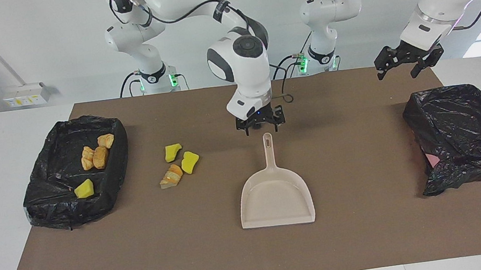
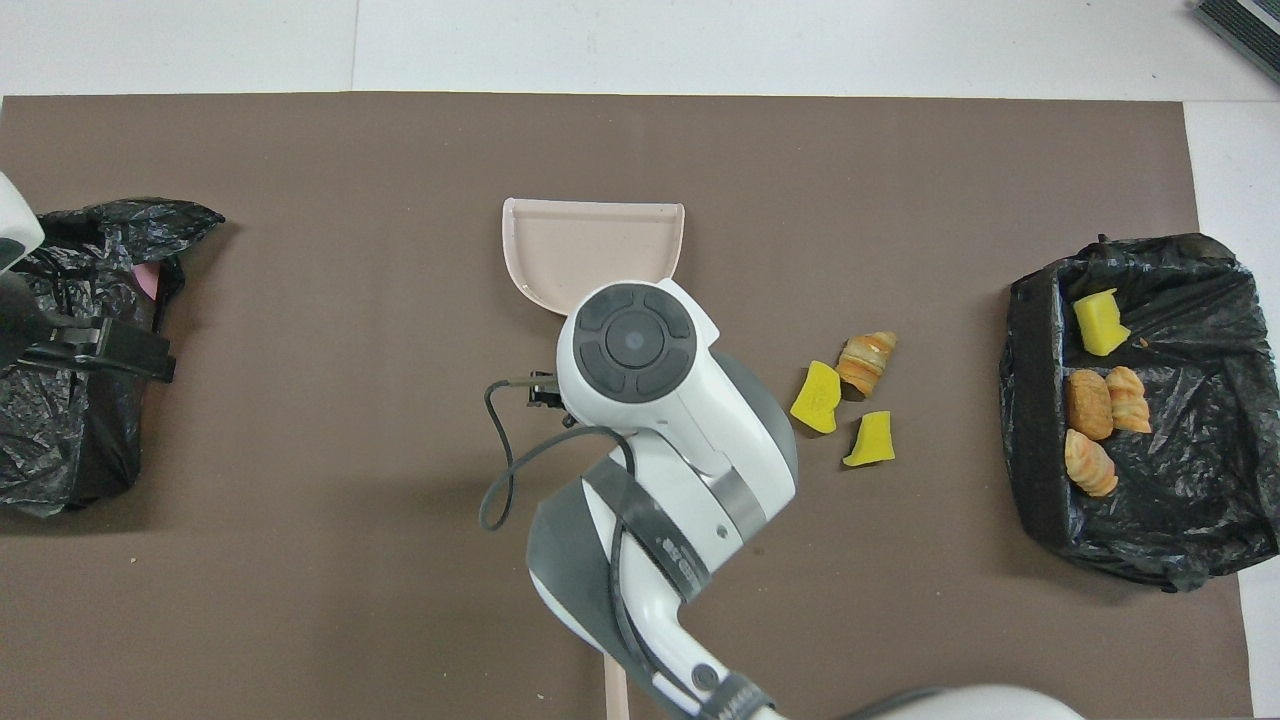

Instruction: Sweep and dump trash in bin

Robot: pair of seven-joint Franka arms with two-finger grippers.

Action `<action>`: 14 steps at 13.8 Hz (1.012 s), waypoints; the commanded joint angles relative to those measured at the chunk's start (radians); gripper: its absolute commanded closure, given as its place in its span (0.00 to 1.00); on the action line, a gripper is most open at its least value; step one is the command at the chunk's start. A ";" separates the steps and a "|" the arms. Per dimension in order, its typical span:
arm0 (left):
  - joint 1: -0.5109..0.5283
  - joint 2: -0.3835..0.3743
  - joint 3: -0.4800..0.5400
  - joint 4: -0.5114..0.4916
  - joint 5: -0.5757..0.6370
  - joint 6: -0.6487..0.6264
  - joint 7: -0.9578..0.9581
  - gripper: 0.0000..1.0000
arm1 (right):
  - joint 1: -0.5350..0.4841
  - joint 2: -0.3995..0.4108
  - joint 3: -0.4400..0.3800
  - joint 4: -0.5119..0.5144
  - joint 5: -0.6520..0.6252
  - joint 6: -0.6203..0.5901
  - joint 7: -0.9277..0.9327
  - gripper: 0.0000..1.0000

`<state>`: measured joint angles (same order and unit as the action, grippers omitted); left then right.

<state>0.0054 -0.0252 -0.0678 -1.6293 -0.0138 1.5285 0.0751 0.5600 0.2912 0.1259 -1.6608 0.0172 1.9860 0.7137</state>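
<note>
The beige dustpan (image 1: 275,197) lies flat on the brown mat (image 1: 371,229), its handle tip (image 1: 267,139) toward the robots. My right gripper (image 1: 262,128) hangs open just above that tip, not touching it. In the overhead view my right arm covers the handle and only the pan (image 2: 590,245) shows. Three pieces of trash (image 1: 179,163) lie on the mat between the dustpan and the bin (image 1: 47,209) at the right arm's end. Several more pieces (image 1: 95,156) lie in that bin. My left gripper (image 1: 398,75) is open in the air.
A second bin lined with a black bag (image 1: 465,135) stands at the left arm's end, below my left gripper (image 2: 100,350). A thin beige strip (image 2: 617,700) shows at the mat's near edge in the overhead view. The loose trash (image 2: 840,400) is beside my right arm.
</note>
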 commanded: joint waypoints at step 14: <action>-0.022 0.240 -0.256 -0.024 -0.005 0.252 0.009 0.00 | 0.216 -0.340 0.069 -0.731 0.270 0.303 0.130 0.00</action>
<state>-0.0115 0.1858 -0.2954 -1.6479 -0.0162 1.7379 0.0796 0.7733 -0.0378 0.1922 -2.3625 0.2604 2.2625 0.8058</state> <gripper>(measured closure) 0.000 0.000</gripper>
